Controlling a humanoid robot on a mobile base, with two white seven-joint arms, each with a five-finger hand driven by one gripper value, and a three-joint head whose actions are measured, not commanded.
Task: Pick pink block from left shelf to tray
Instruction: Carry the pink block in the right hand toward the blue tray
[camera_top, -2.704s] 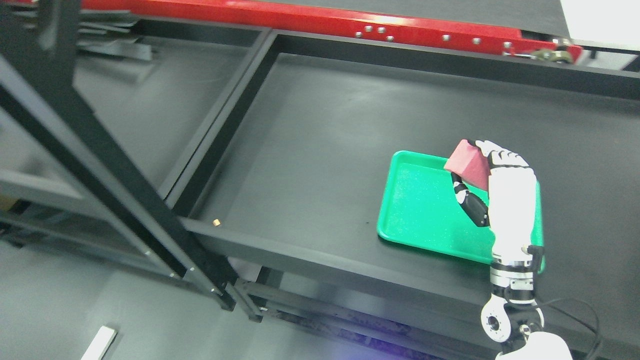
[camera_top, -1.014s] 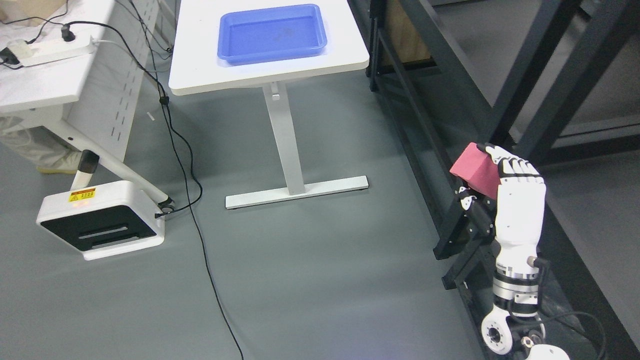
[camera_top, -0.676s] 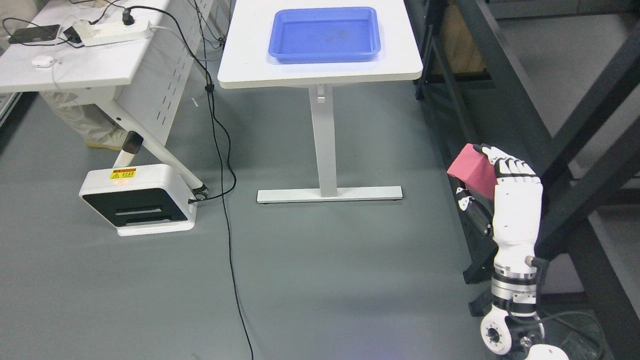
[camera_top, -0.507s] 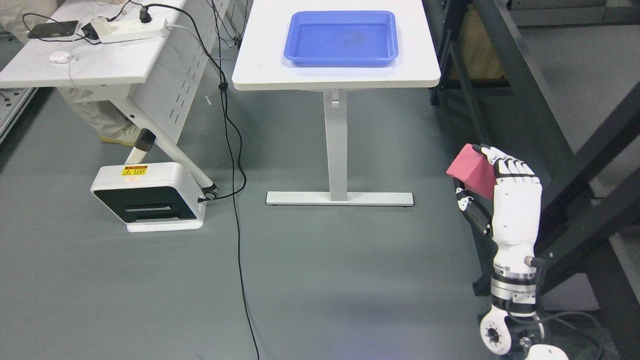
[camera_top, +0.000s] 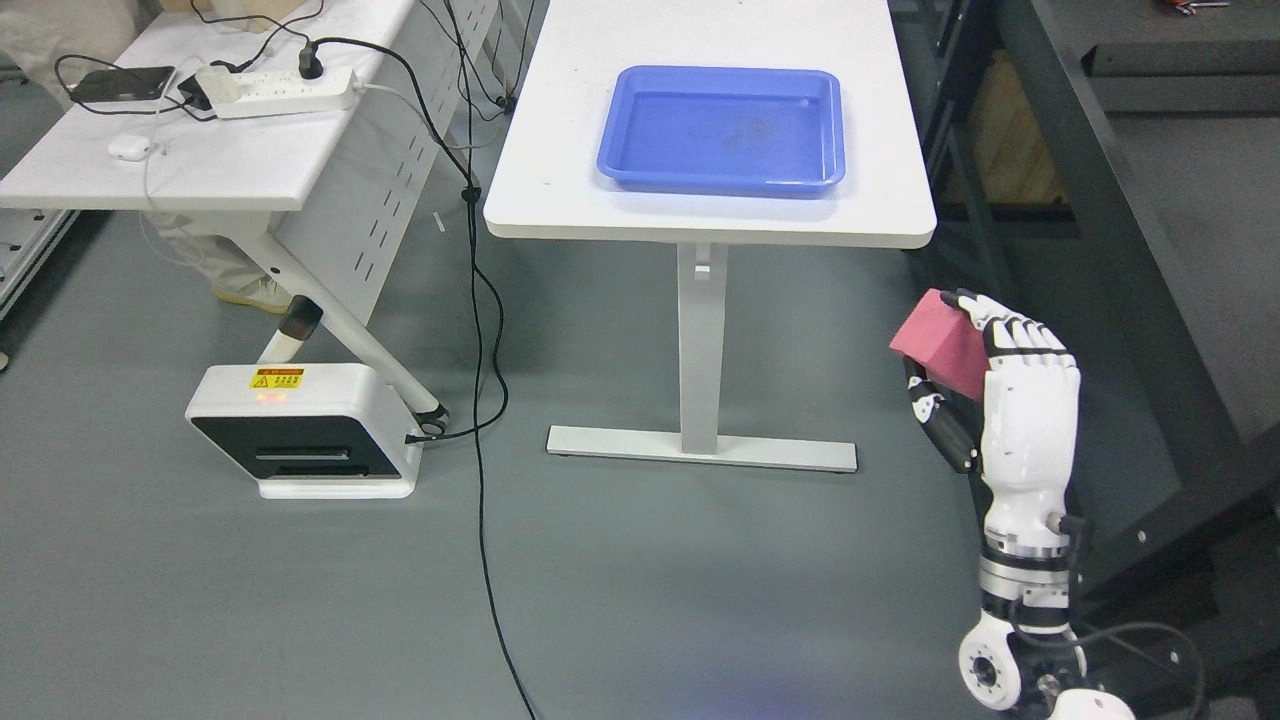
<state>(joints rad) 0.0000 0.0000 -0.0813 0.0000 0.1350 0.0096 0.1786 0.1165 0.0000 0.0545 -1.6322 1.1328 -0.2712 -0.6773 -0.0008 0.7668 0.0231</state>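
Fingers (camera_top: 1012, 328) of the right hand (camera_top: 1020, 400) curled over the top of the pink rectangular block (camera_top: 940, 342), dark thumb under it on the left side, so the block is clamped and held in the air, tilted, at right of centre in the frame. White forearm comes up from the lower right corner. Left hand not visible.

Under the block: grey floor (camera_top: 700, 600), nothing touching it from below.

Lower left of the frame: white box-shaped unit with a black front panel and a yellow warning label (camera_top: 305, 430) sits on the floor, black cable (camera_top: 480, 400) running past it from the desk above down to the bottom edge.

Middle: white single-post table (camera_top: 700, 215) with a flat foot bar. Blue shallow plastic tray (camera_top: 725, 130) sits on its top, upper centre of the frame, well apart from the block and nothing in it.

Upper left: white desk (camera_top: 200, 165) carrying a white power strip (camera_top: 280, 90), a dark phone (camera_top: 120, 82) and a small white case (camera_top: 128, 147).

Right edge: black metal shelf frame (camera_top: 1100, 220), running from top to lower right behind the hand.
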